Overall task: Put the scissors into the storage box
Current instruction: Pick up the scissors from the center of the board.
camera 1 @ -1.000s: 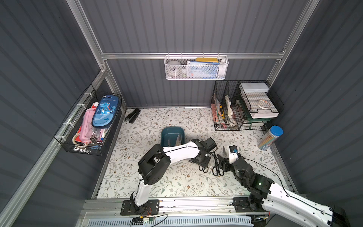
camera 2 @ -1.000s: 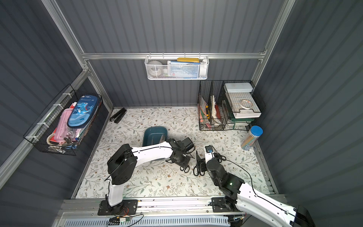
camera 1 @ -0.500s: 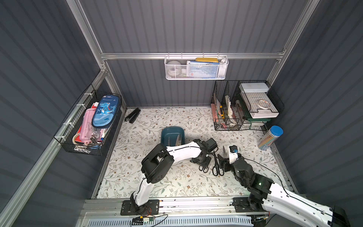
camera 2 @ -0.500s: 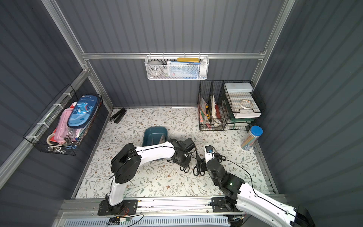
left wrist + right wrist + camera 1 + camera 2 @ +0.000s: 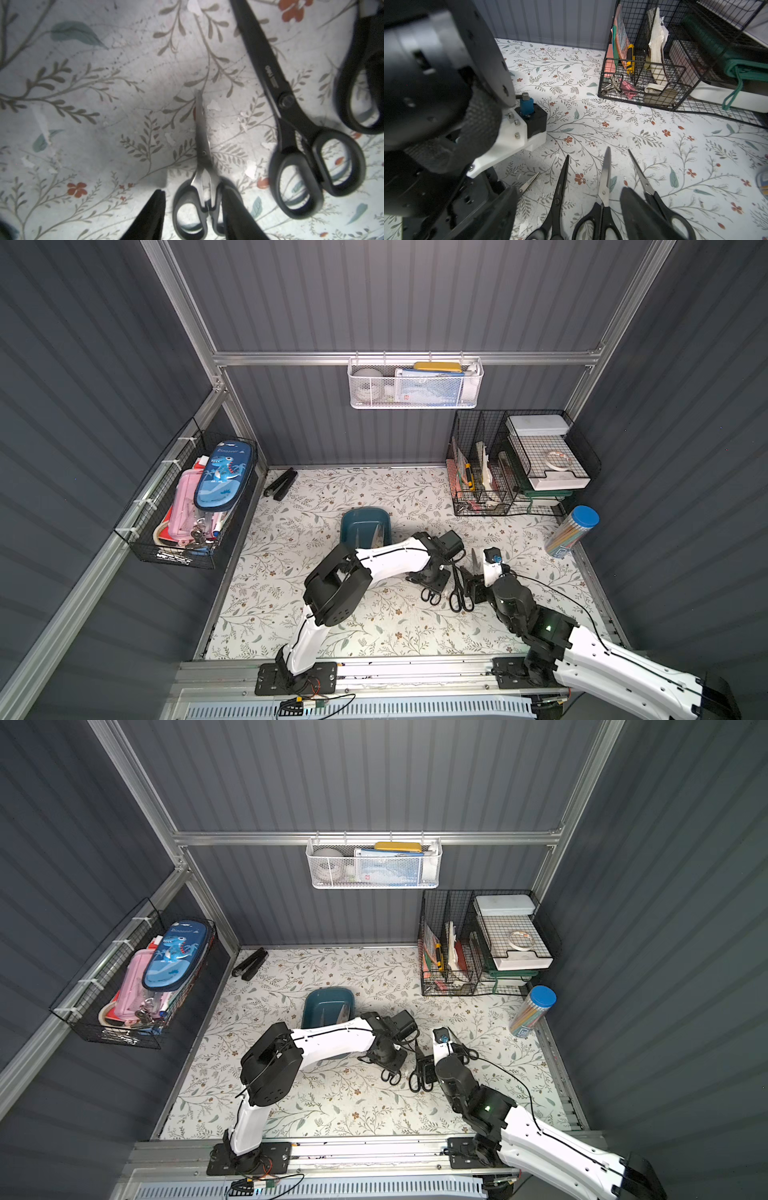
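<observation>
Left gripper (image 5: pixel 430 583) points down at the floral mat (image 5: pixel 291 614) in both top views. It is right of and nearer than the teal storage box (image 5: pixel 365 515), and steel blades (image 5: pixel 376 533) show inside that box. The right gripper (image 5: pixel 472 588) sits low, just to the right. A small pair (image 5: pixel 432 596) and an all-black pair (image 5: pixel 457 593) of scissors lie on the mat between the two grippers.

At the left wrist, the jaws stand partly apart and straddle the small pair's grey handles. Both fingers are still above the handles, so nothing is gripped.

At the right wrist, the jaws are spread wide and hold nothing. The all-black pair and a steel-bladed pair (image 5: pixel 604 187) lie on the mat between them. A third pair (image 5: pixel 643 182) lies partly behind one finger.
</observation>
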